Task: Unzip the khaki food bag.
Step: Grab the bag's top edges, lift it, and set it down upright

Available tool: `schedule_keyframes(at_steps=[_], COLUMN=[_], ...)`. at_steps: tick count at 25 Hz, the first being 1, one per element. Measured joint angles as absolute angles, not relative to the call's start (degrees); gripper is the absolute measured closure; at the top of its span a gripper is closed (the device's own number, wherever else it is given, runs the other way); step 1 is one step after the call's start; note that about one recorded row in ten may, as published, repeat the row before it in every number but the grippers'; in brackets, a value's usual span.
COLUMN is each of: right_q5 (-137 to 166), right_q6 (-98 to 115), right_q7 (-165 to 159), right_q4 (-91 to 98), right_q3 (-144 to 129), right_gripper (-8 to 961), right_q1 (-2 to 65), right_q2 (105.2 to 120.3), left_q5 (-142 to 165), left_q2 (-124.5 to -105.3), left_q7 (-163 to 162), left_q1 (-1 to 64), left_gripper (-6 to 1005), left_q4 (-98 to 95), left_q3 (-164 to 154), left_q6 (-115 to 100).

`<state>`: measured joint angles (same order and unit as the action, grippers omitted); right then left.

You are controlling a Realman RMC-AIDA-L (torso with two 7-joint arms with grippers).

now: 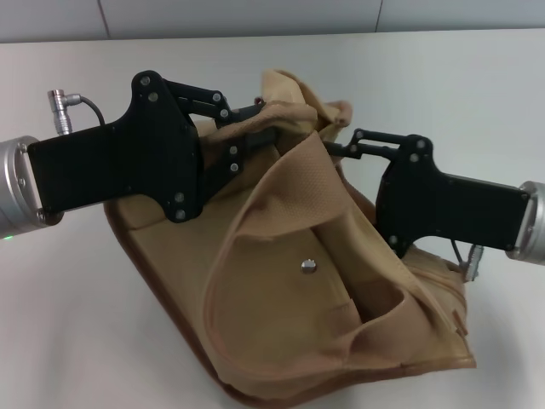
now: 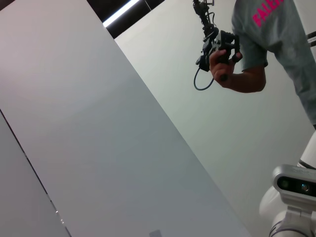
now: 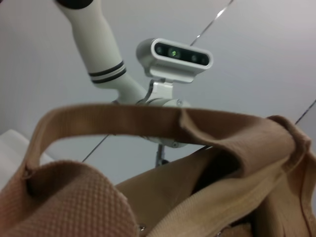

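Note:
The khaki food bag (image 1: 324,281) lies tilted and crumpled on the white table in the head view, its front pocket and silver snap (image 1: 308,267) facing up. My left gripper (image 1: 262,119) reaches in from the left, and its fingers close on the bag's raised top edge. My right gripper (image 1: 330,146) comes from the right, its fingertips part open beside the fabric fold near the top. The zipper is hidden in the folds. The right wrist view shows a webbing handle (image 3: 123,121) arching over the tan canvas (image 3: 74,197). The left wrist view shows no bag.
The white table (image 1: 68,324) surrounds the bag. A grey wall runs along the table's far edge. The left wrist view shows a person (image 2: 256,44) holding a controller, and my right arm's wrist camera; the right wrist view (image 3: 173,59) shows the left arm's.

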<state>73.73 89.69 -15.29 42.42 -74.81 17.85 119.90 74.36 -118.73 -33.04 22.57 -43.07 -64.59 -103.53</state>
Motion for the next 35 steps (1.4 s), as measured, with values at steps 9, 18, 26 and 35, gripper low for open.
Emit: schedule_keyframes(at_steps=[9, 18, 26, 35], right_q5=[72.1, 71.1, 71.0, 71.2], right_q6=[90.2, 90.2, 90.0, 98.2], right_q7=[-15.6, -19.4, -22.8, -24.1], right_q4=[43.0, 41.1, 40.6, 36.2], right_q3=[-78.0, -78.1, -77.6, -71.3], right_gripper=[360, 541, 948, 948], right_q1=[17.5, 17.5, 18.1, 16.0], right_q2=[119.88, 119.78, 119.48, 119.27], left_q5=[74.4, 74.4, 74.4, 72.7], left_q2=[-118.85, -118.83, -118.82, -118.94], left_q7=[-33.0, -33.0, -32.8, -32.4], left_q1=[22.8, 23.3, 23.4, 23.4], left_gripper=[912, 912, 912, 911], left_q4=[-43.1, -42.5, -42.3, -40.8], left_q3=[-64.8, -64.8, -64.8, -64.3], left_q6=[-103.7, -103.6, -103.5, -103.5])
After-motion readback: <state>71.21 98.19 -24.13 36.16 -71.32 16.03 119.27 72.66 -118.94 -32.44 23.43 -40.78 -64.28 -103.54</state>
